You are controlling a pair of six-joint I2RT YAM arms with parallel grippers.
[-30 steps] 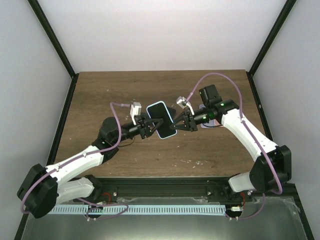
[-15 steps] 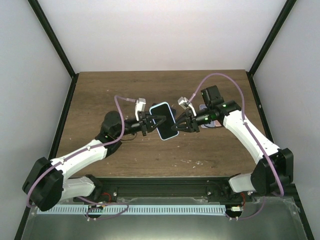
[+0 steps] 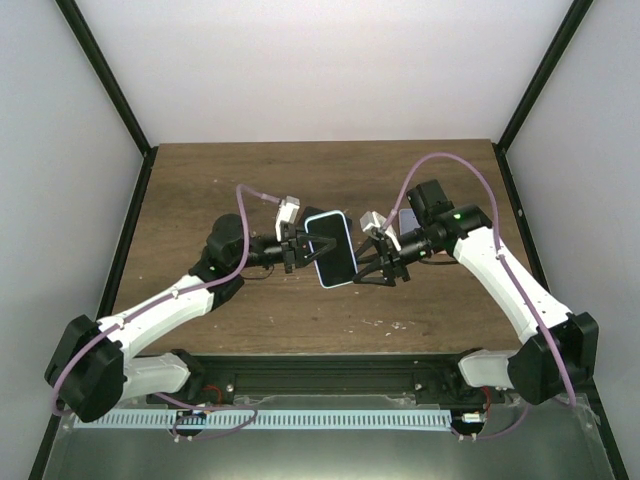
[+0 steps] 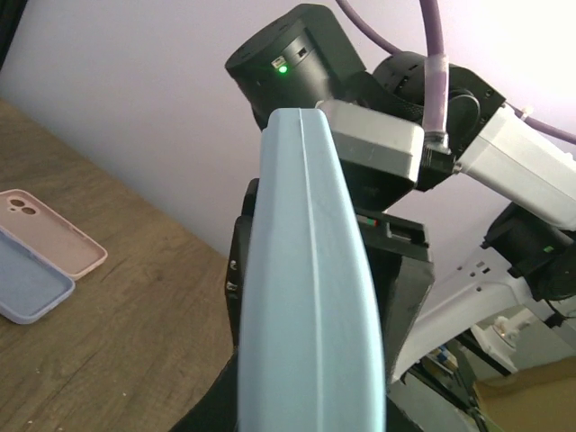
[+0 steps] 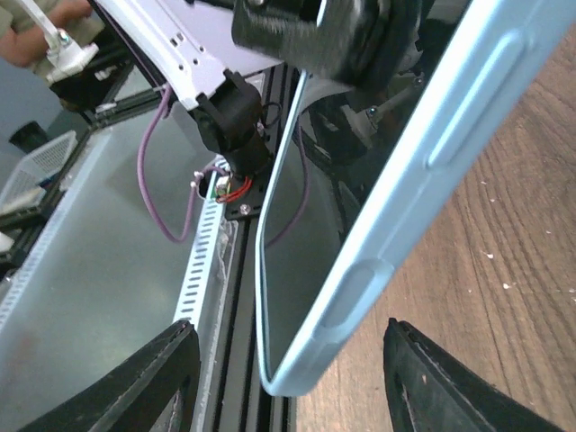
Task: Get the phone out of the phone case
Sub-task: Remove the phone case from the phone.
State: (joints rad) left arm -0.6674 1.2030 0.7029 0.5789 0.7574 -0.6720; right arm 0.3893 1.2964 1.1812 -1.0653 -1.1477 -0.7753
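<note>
The left gripper (image 3: 298, 250) pinches the cased phone (image 3: 331, 250) by one edge; the right gripper (image 3: 364, 262) stands spread around the other.

Both arms reach inward, meeting at frame centre, elbows bowed outward. Left tool (image 3: 306, 245) clamped shut. Right tool (image 3: 364, 264) spread apart.

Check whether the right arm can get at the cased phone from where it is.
Probably yes. The right gripper stands open right beside the cased phone, nothing between them; the left gripper grips the opposite edge, leaving this side free.
</note>
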